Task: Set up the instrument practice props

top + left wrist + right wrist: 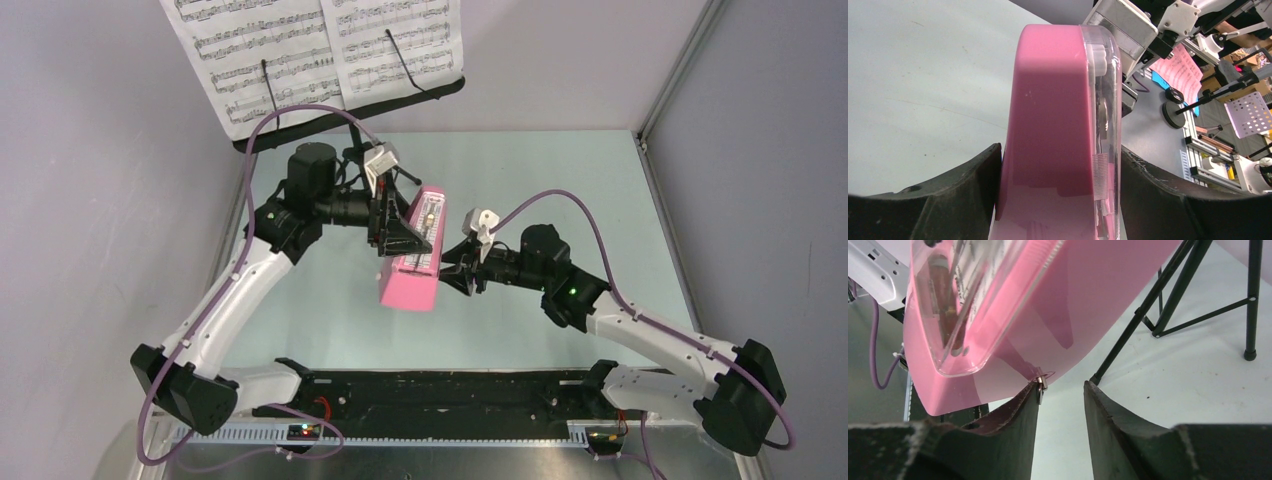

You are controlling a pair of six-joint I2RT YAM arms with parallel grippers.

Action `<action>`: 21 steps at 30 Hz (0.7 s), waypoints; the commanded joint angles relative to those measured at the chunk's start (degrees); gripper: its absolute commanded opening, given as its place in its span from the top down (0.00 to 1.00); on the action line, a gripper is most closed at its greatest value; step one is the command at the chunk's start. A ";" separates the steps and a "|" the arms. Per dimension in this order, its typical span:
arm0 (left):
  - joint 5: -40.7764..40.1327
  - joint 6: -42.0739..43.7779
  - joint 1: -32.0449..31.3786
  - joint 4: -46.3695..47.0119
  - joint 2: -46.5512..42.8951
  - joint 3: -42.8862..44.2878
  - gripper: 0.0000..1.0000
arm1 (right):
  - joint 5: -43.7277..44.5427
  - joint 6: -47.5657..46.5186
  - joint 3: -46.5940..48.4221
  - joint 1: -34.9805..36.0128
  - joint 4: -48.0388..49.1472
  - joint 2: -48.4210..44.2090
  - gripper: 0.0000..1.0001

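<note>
1. Two arms meet over the middle of the pale desk (560, 200).
2. Black stand (400, 100) rises at the desk's far left corner. The right wrist view shows its legs planted on the desk top.
3. White pages (300, 50) sit side by side on the stand, each under a thin wire.
4. Pink metronome (412, 270) hangs tilted in the air above the desk's middle, between the arms.
5. Left pincer (1059, 152) clamps the metronome, one finger on the pink back and the other on the clear cover.
6. Right pincer (1060, 386) stands parted with nothing between its fingers. One fingertip rests against a small metal loop (1042, 380) on the metronome's side.
</note>
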 commanded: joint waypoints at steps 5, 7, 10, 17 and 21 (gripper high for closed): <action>3.88 -1.93 -0.85 4.03 0.57 4.00 1.00 | -3.21 -3.12 2.72 0.97 2.03 0.93 0.80; 3.90 -1.90 -0.94 4.02 0.72 4.32 1.00 | -3.52 -2.58 2.72 1.00 2.47 1.23 0.89; 3.93 -1.87 -0.99 4.09 0.75 4.40 1.00 | -3.56 -1.97 2.71 1.00 2.92 1.44 1.00; 3.84 -0.13 -1.08 4.13 0.75 4.10 1.00 | -10.01 5.44 2.72 -1.79 5.90 2.82 1.00; 4.96 0.51 -1.08 4.13 1.06 4.41 1.00 | -17.85 13.45 2.72 -6.30 9.84 4.93 1.00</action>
